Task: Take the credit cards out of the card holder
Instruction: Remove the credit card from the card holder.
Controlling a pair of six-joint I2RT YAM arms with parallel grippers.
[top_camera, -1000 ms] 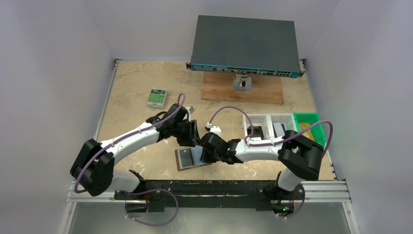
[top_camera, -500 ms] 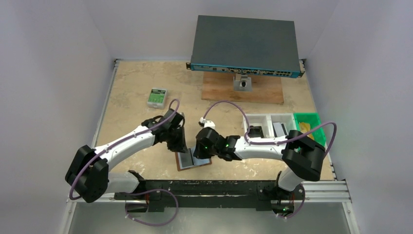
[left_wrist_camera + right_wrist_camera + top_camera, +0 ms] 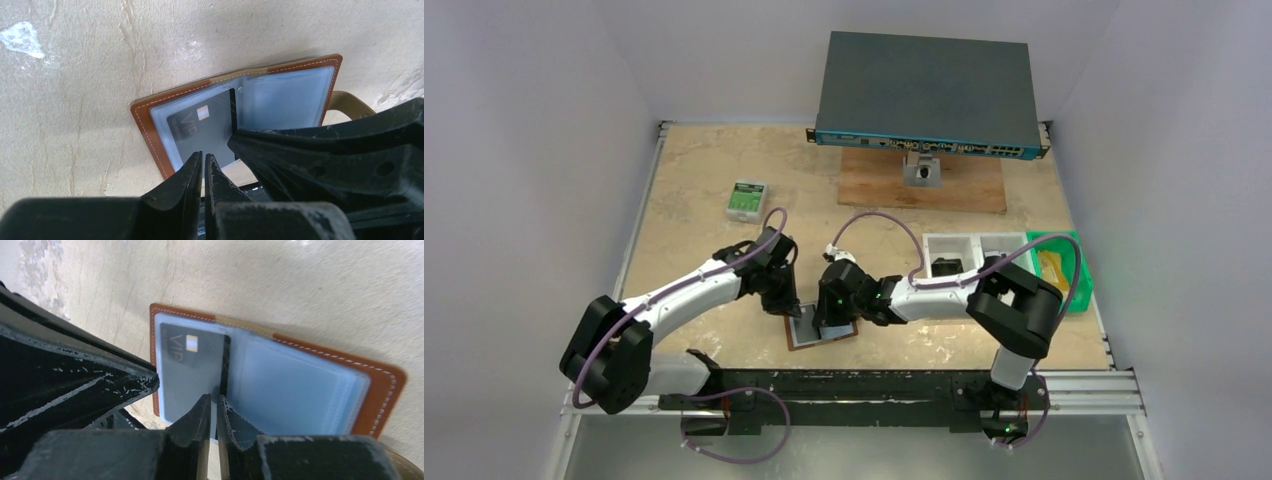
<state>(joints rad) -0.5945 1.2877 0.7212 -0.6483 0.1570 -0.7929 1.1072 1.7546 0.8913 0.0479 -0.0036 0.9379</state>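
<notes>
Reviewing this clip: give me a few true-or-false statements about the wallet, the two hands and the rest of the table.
1. The card holder lies open on the table. True.
2. A dark card marked VIP sits in one of its pockets. True.
3. The green-and-white box lies inside the white bin. False: it lies on the table far to the left, well apart from the bin.
4. The left hand has its fingers spread wide. False: they are all but together, with only a thin slit between them.
5. The right hand is down at the card holder, next to the left hand. True.
</notes>
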